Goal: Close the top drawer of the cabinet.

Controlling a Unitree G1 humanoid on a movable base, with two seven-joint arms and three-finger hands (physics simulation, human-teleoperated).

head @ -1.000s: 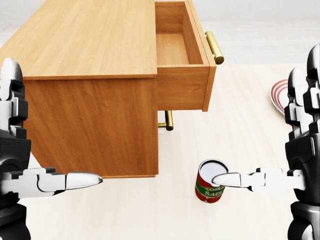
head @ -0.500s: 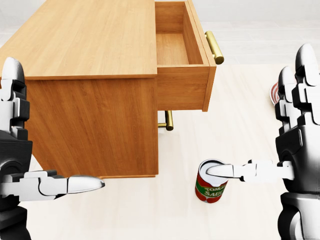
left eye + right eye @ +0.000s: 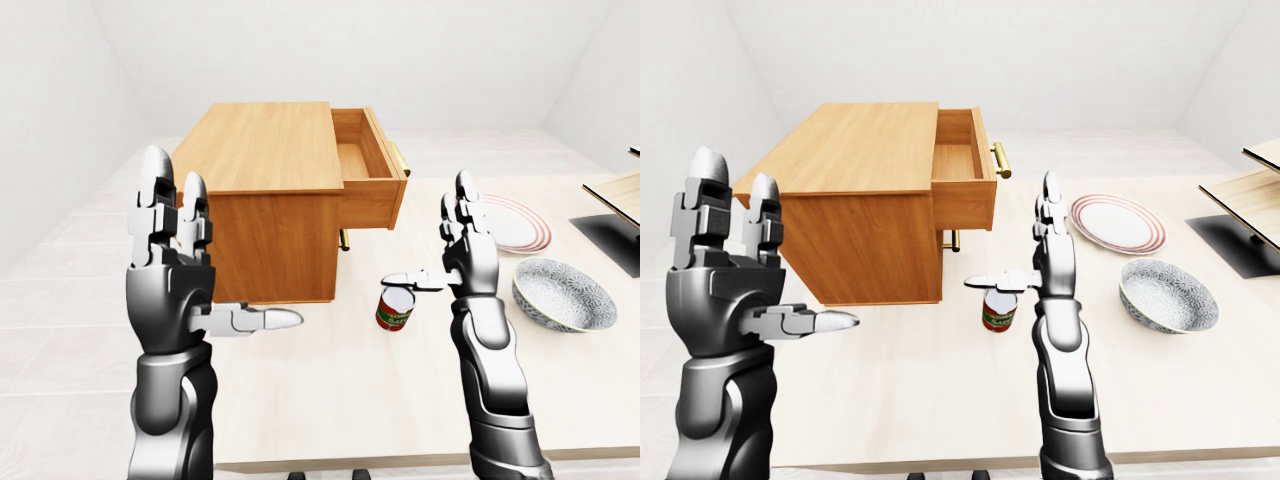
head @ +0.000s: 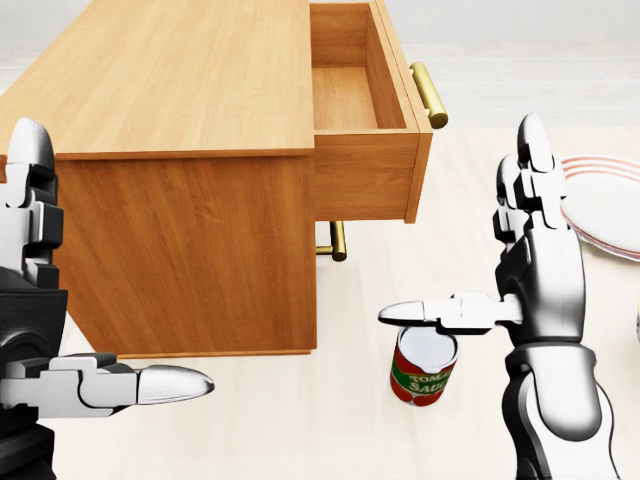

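Right hand [image 4: 530,270] open above can [image 4: 422,366], top drawer [image 4: 358,95] open, empty

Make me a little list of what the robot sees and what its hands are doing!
cabinet: wooden, on the table
top drawer: pulled open, looks empty inside
drawer handle: gold bar
tomato sauce can: upright, below the drawer in the head view
striped plate: right of the cabinet
patterned bowl: below the plate
left hand: open, holding nothing
right hand: open, raised above the can

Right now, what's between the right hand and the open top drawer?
In the head view, only bare tabletop separates the right hand from the top drawer; the can sits lower.
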